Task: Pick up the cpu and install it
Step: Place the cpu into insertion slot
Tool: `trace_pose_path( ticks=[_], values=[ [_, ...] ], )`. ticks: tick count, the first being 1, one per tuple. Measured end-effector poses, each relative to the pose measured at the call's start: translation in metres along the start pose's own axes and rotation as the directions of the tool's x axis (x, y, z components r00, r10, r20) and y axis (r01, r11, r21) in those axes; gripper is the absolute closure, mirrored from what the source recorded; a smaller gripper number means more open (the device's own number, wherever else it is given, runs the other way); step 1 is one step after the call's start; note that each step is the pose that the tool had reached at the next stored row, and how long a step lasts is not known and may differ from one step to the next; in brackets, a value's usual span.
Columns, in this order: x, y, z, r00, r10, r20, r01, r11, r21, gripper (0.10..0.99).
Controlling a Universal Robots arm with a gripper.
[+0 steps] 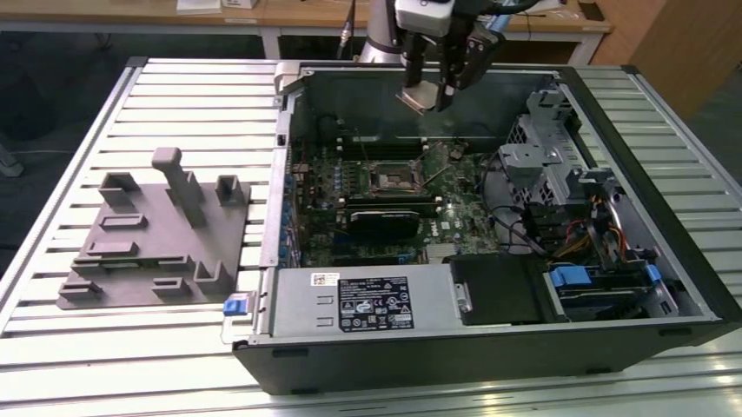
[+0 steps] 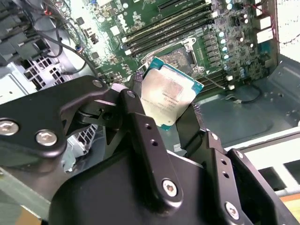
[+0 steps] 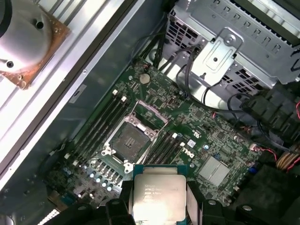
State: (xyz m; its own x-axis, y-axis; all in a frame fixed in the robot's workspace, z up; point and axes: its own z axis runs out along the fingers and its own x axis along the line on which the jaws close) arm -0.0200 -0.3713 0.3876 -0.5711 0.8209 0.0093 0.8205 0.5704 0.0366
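Here the black fingers [image 2: 143,129] clamp the flat, square cpu [image 2: 168,96] by its edges, its silvery lid between them; below them lies the dark, metal-framed socket [image 3: 129,140].

Arm [image 1: 380,39] hangs from the top of the exterior view, wrist pointing down. Gripper [image 1: 429,92] is in mid-air, pointing straight down. Black fingers [image 2: 140,124] are clamped on opposite edges of the cpu [image 2: 166,93], with its metal face showing in both wrist views.
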Motion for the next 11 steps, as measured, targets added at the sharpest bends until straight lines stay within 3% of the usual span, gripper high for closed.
trace_pose_path(
  ticks=[11],
  values=[
    [0.0007, 0.0005, 0.0007, 0.9947, 0.103, 0.0037, -0.103, 0.9947, -0.001, 0.545]
  ],
)
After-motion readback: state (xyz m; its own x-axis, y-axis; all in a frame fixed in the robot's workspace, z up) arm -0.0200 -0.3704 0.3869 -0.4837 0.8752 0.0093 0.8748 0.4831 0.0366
